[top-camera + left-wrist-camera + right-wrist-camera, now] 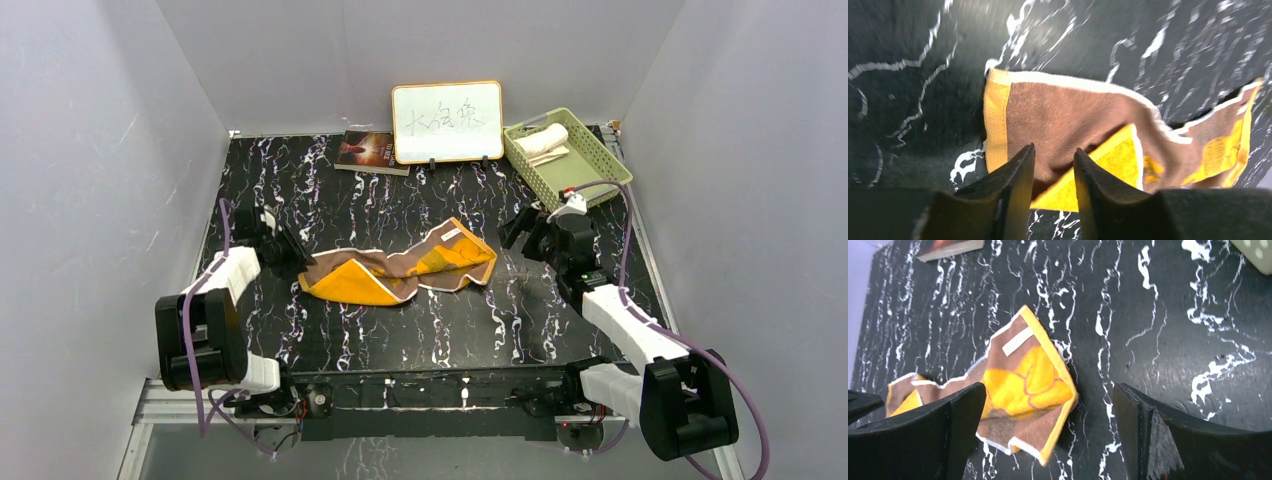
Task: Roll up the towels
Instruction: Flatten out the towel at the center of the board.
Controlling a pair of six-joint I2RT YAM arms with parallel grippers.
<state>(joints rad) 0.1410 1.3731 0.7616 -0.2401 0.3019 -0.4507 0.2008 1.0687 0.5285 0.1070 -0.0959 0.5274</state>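
On the black white-veined table (420, 330), the crumpled orange-yellow and brown cloth towel (400, 268) lay between both sets of fingers. The left gripper (1054, 150) stood narrowly parted and empty at its left end, and the right gripper (1048, 387) gaped wide and empty near its right end. A rolled cream-white towel (545, 140) sat in a green slotted basket (600, 165) beyond the right fingers.

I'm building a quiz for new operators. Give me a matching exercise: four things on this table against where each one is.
1. cream towel
2. orange towel
3. book
4. board

A. standing upright at the back
B. lying flat, left of the board
C. in the green basket
D. crumpled in the middle of the table

Pairs: 1-C, 2-D, 3-B, 4-A
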